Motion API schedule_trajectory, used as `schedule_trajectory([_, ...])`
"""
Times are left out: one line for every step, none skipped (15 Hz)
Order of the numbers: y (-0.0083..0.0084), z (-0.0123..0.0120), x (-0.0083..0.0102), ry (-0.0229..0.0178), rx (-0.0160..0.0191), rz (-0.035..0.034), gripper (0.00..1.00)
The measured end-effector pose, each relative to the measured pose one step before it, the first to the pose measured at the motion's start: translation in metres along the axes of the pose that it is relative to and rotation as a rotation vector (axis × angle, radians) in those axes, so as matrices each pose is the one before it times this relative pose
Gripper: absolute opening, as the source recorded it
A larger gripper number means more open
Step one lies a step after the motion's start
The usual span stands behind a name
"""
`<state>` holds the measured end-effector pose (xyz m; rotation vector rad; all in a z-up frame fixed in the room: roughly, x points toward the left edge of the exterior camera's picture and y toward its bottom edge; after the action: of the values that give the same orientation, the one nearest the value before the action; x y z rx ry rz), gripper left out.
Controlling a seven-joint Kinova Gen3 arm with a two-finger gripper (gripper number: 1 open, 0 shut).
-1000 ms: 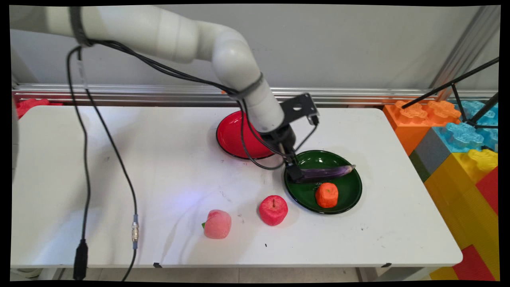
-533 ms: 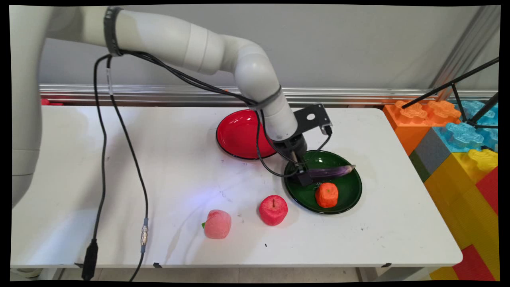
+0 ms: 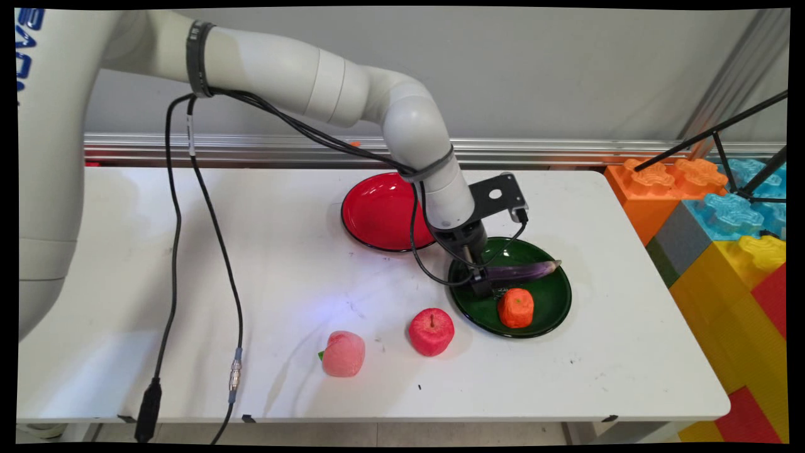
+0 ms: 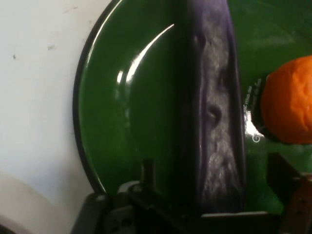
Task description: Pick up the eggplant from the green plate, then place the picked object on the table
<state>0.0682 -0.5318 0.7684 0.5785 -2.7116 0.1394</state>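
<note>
Over the green plate [image 3: 479,313], lowered astride the purple eggplant [image 3: 525,271]: gripper [image 3: 483,284], fingers spread wide to either side, clasping nothing. Lying flat on that plate, just beside the orange [image 3: 516,307], not lifted. Well apart on the table [image 3: 188,283]: apple [image 3: 431,331], peach [image 3: 343,353], red plate [image 3: 371,214].

I see a shiny dark green round plate [image 3: 553,311] with a black rim | a long purple eggplant [image 3: 525,270] with pale grey streaks on it | a bumpy orange fruit [image 3: 516,307] | a glossy red round plate [image 3: 371,214] | a red apple [image 3: 431,331] | a pink peach [image 3: 343,353] | a white table [image 3: 251,251] | my black two-finger gripper [image 3: 482,286]
</note>
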Motion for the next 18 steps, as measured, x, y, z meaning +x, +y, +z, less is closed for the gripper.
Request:
schedule_trajectory([-0.00008,0.00079,0.00026,-0.00073,0.00021,0.00087,0.0])
schedule_trajectory([-0.00004,0.00093,0.00092,0.00031,0.00041,0.00167,0.0])
schedule_trajectory([0.00009,0.00043,0.00073,0.00033,0.00024,0.00168,0.0])
schedule_trajectory([-0.00002,0.00055,0.00077,0.00012,0.00073,0.00184,0.0])
schedule_trajectory([0.00005,0.0001,0.00048,0.0002,0.00063,0.00148,0.0])
schedule_trajectory([0.00023,-0.00002,0.00072,0.00041,0.00073,0.00209,0.0])
schedule_trajectory([0.00015,-0.00031,0.00042,0.00049,0.00036,0.00079,0.0])
schedule_trajectory([0.00022,-0.0008,0.00076,0.00086,0.00116,0.00139,0.0])
schedule_trajectory([0.00052,-0.0019,0.00133,0.0015,0.00104,0.00076,0.0])
schedule_trajectory([0.00064,-0.00276,0.00168,0.00215,0.00056,-0.00138,0.0])
schedule_trajectory([0.00068,-0.0034,0.00189,0.00222,0.00024,-0.00218,0.0])
schedule_trajectory([0.00046,-0.00391,0.00173,0.00118,-0.00052,-0.00465,0.0])
schedule_trajectory([0.00039,-0.00462,0.00205,0.0019,0.00014,-0.00508,0.0])
schedule_trajectory([0.00037,-0.00564,0.00234,0.0008,-0.0004,-0.00717,0.0])
schedule_trajectory([0.00025,-0.0065,0.00264,0.00125,0.00098,-0.00697,0.0])
schedule_trajectory([0.0002,-0.00601,0.0022,0.00033,0.00008,-0.00627,0.0])
schedule_trajectory([0.00021,-0.00985,0.00374,0.00103,0.00059,-0.00951,0.0])
schedule_trajectory([0.00004,-0.00882,0.00279,0.00018,0.00015,-0.00842,0.0])
